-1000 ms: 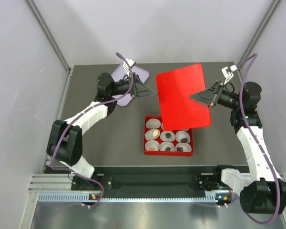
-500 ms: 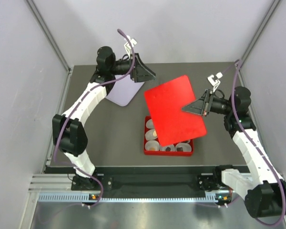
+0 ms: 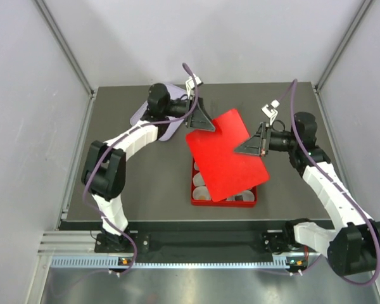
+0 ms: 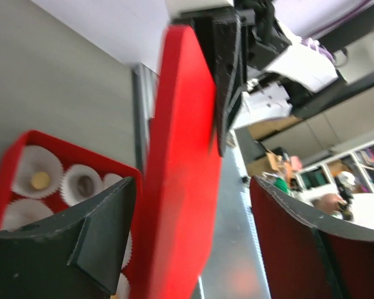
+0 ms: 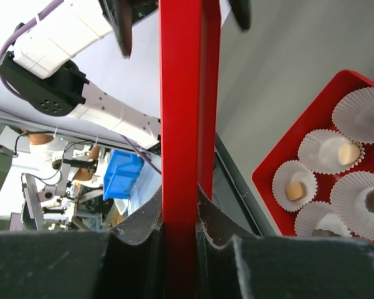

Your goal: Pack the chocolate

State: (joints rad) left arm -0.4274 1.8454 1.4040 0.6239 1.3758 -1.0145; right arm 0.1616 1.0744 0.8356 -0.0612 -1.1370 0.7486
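Observation:
The chocolate sits in white paper cups inside a red box (image 3: 197, 201): a tan piece (image 5: 294, 190), another tan one (image 4: 40, 180) and a dark one (image 4: 85, 184). A flat red lid (image 3: 221, 155) hangs tilted over the box and hides most of the cups in the top view. My right gripper (image 3: 248, 147) is shut on the lid's right edge (image 5: 181, 112). My left gripper (image 3: 201, 120) is open at the lid's far left corner. The lid's edge (image 4: 181, 174) passes between its fingers, close to the left finger (image 4: 106, 230), with a wide gap to the right one.
A lavender tray (image 3: 138, 116) lies at the back left of the dark table, behind the left arm. The table's metal rim runs along the left and right sides. Both arms reach in over the middle, above the box.
The right arm has carried the lid left and down over the box. The left arm has moved a little to the lid's far corner, its jaws now astride the edge.

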